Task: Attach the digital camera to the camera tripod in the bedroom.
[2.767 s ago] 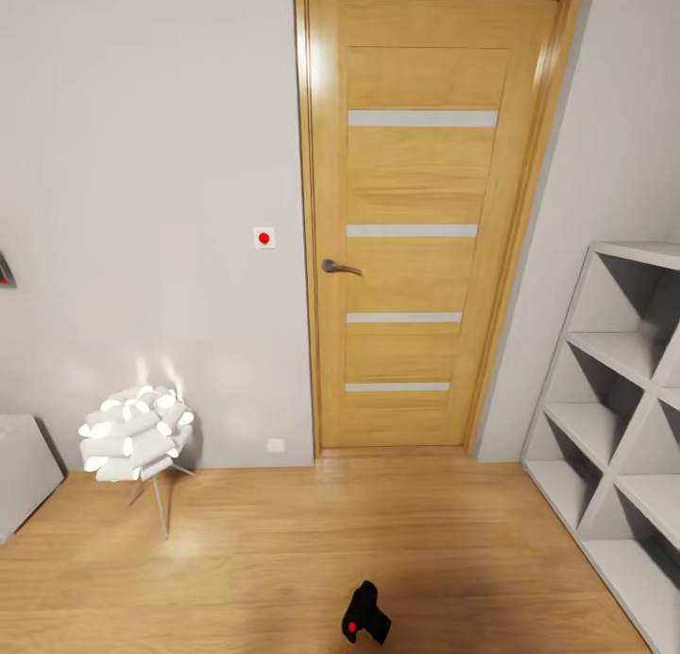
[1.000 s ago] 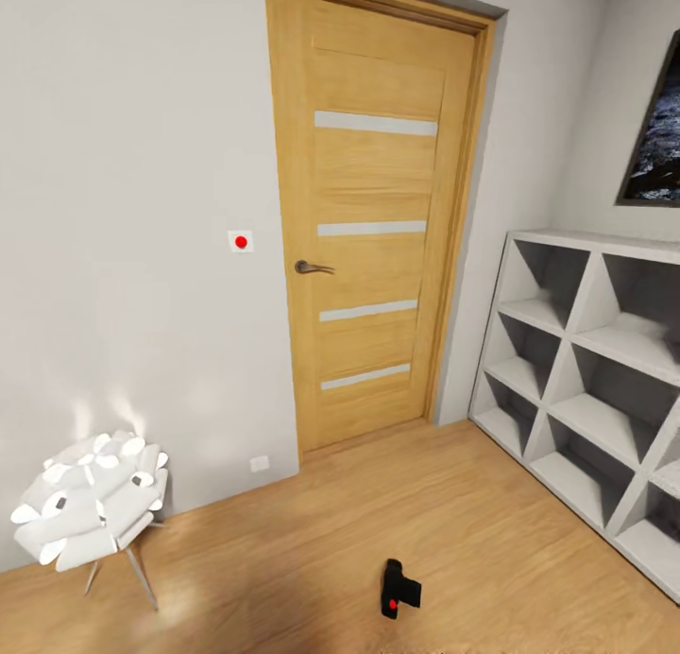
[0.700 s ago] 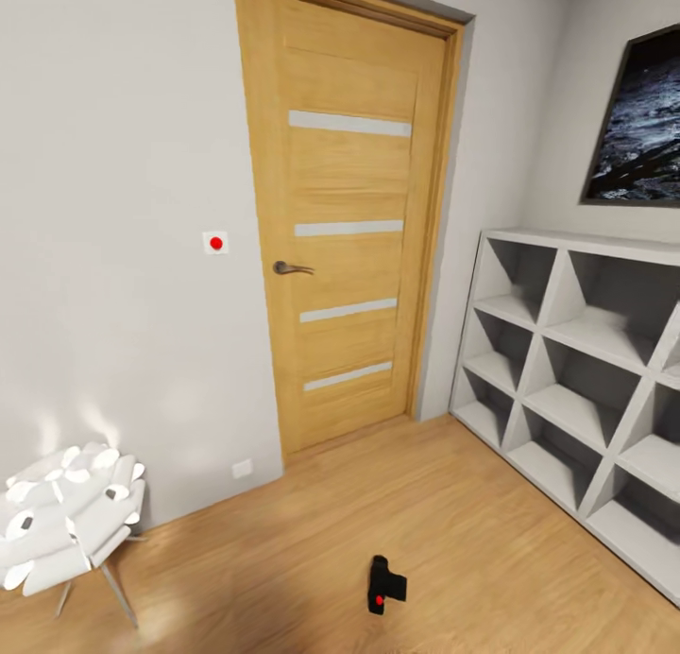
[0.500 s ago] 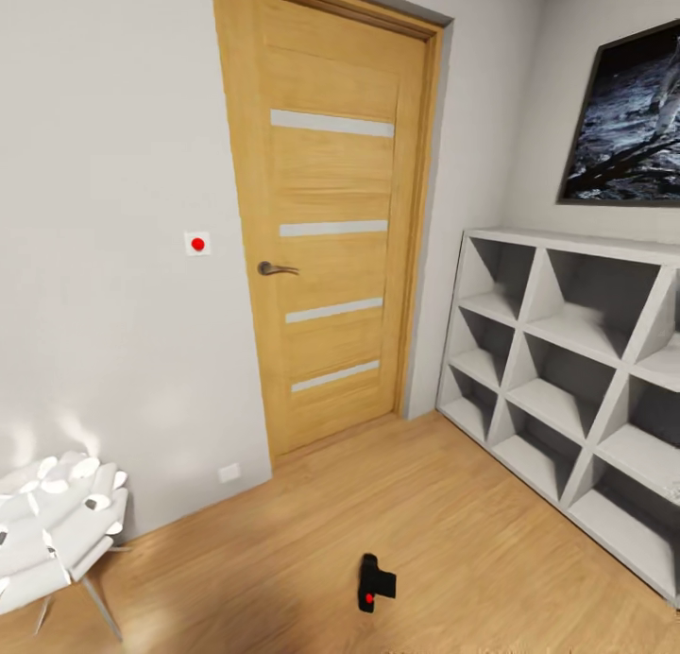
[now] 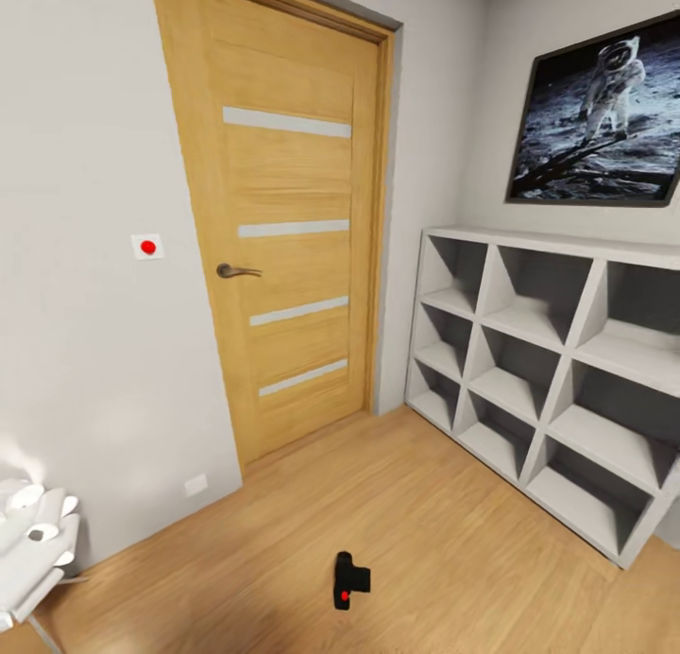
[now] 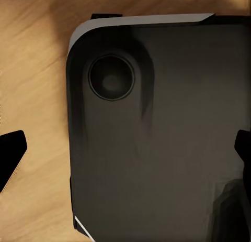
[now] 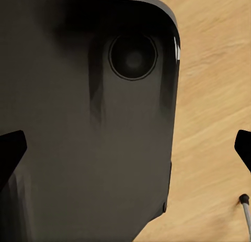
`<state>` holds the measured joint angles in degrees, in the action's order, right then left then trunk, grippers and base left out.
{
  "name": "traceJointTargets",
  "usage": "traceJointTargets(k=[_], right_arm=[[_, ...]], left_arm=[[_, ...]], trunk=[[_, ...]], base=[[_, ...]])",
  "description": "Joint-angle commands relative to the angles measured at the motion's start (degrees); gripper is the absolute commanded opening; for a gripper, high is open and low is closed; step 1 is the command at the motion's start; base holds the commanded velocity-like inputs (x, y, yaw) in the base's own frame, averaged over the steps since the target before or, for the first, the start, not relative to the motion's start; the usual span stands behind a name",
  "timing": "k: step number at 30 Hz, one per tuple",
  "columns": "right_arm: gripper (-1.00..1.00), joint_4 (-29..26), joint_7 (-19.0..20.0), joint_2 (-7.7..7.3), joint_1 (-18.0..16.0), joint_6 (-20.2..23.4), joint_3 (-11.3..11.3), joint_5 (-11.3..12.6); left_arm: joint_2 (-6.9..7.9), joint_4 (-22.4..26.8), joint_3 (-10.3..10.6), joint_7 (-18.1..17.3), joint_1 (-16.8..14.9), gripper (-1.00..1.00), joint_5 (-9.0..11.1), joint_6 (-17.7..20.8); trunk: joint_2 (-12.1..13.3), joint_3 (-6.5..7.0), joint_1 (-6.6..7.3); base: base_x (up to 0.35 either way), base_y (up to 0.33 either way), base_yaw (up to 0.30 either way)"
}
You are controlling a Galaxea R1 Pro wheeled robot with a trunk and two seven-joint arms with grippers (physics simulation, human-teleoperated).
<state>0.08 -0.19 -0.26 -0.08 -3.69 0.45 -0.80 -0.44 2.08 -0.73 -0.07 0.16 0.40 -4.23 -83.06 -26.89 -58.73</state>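
Both grippers hang spread and empty above the robot's dark base; digital camera [image 5: 350, 579] lies lower centre, probably awaiting approach and pickup.

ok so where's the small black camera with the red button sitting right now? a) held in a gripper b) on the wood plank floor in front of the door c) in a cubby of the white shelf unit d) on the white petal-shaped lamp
b: the small matte-black digital camera with the red button lies on the bare wood plank floor, out in front of the light wooden door and apart from the white cubby shelf unit.
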Motion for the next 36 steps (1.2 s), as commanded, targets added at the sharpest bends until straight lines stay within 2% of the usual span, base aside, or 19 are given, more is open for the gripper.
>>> traceJointTargets(k=[1, 13, 36], right_arm=[[1.0, 0.01, -0.03, 0.0, -0.01, -0.18, 0.04, -0.08], [1.0, 0.01, 0.02, 0.0, -0.01, -0.18, 0.07, -0.08], [1.0, 0.01, 0.0, 0.04, -0.01, -0.18, 0.08, -0.08]], left_arm=[[0.0, 0.04, -0.07, -0.01, 0.02, 1.0, 0.04, -0.12], [0.0, 0.03, -0.07, -0.02, 0.02, 1.0, 0.04, -0.08], [-0.01, 0.03, -0.07, -0.02, 0.02, 1.0, 0.06, -0.08]], trunk=[[-0.02, -0.04, 0.0], [-0.02, -0.04, 0.0], [-0.02, -0.04, 0.0]], base=[[0.0, 0.0, -0.246], [0.0, 0.086, -0.246], [0.0, 0.316, -0.246]])
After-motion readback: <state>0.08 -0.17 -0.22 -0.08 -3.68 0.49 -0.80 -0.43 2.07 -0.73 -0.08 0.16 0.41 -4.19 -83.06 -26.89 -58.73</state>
